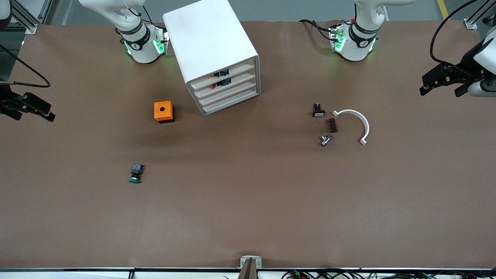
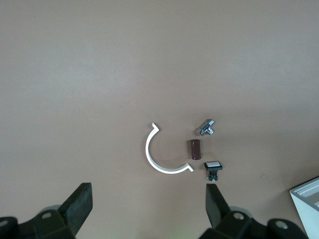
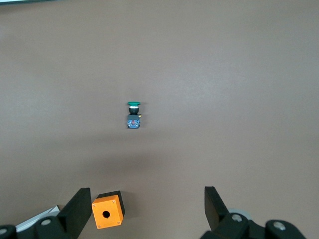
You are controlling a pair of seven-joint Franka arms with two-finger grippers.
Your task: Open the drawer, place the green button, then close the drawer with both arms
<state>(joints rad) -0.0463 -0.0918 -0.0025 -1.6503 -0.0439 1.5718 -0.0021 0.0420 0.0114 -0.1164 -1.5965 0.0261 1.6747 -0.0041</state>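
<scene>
Nothing started yet. Cabinet (image 1: 217,54) sits between the two arm bases, front angled toward the camera and the left arm's end. The drawer (image 1: 229,92), third down, is flush shut, like the other three.

Button (image 1: 135,173) lies on its side on bare worktop (image 1: 248,217), green cap toward the camera, nearer the camera than the orange cube (image 1: 164,111) and well apart from it. Open room all round it, so a top-down grab looks easy.

Right tool (image 1: 27,106) hangs over the worktop edge at the right arm's end, fingers (image 3: 76,211) spread wide, empty. It's the natural one for the button.

Left tool (image 1: 445,79) hangs over the other end, also wide open and empty. The drawer front faces its way, so I'd guess it pulls.

Clutter toward the left arm's end: white-capped button (image 1: 318,111), brown block (image 1: 331,125), metal fitting (image 1: 325,139), white curved clip (image 1: 354,124). All clear of the drawer's pull-out path as far as I can judge, though the approach passes close.
</scene>
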